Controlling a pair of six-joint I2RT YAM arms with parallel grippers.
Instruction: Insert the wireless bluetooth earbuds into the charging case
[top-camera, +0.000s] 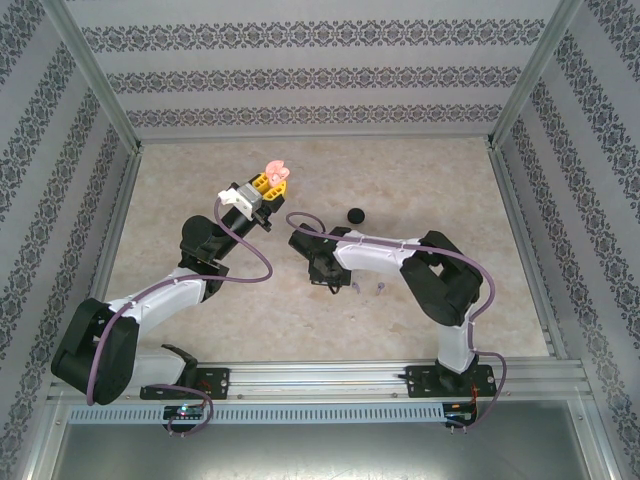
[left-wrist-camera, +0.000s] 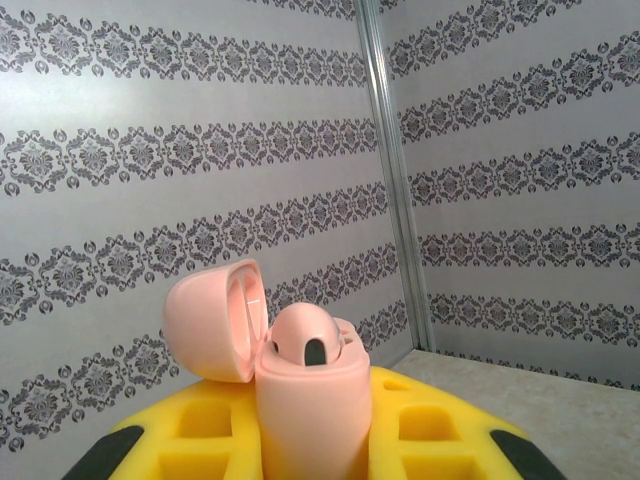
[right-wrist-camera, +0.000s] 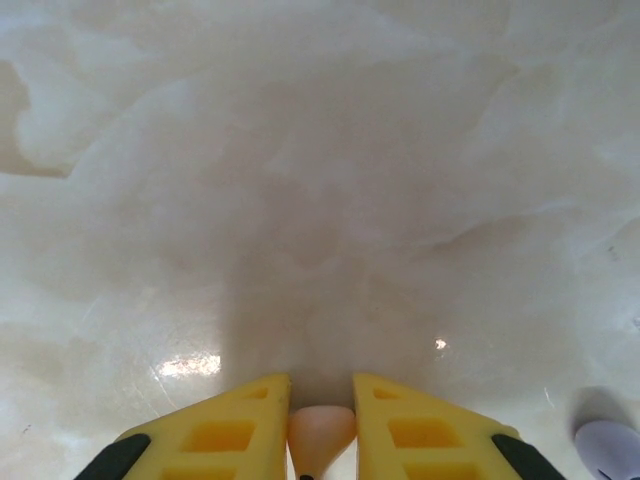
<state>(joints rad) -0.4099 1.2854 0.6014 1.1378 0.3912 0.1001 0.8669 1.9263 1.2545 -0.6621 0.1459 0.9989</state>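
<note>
Over the counter (top-camera: 420, 180), left claw (top-camera: 268, 184) clamped on the open pink charging case (left-wrist-camera: 310, 395), held raised. Right claw (right-wrist-camera: 321, 405), near-right of the case and lower, pinches a pale pink earbud (right-wrist-camera: 321, 432). We should align the stem over the case's mouth, then lower gently.

Damask-patterned walls (top-camera: 320, 75) (grey on white) enclose a pale marbled table (top-camera: 420, 180) on three sides.

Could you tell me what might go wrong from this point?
1. The right gripper pinches the pink earbud between the very ends of its jaws, so it could slip or twist during the lift.
2. The pink case, held open by the left gripper, already holds a second earbud, so the free slot leaves little margin.
</note>
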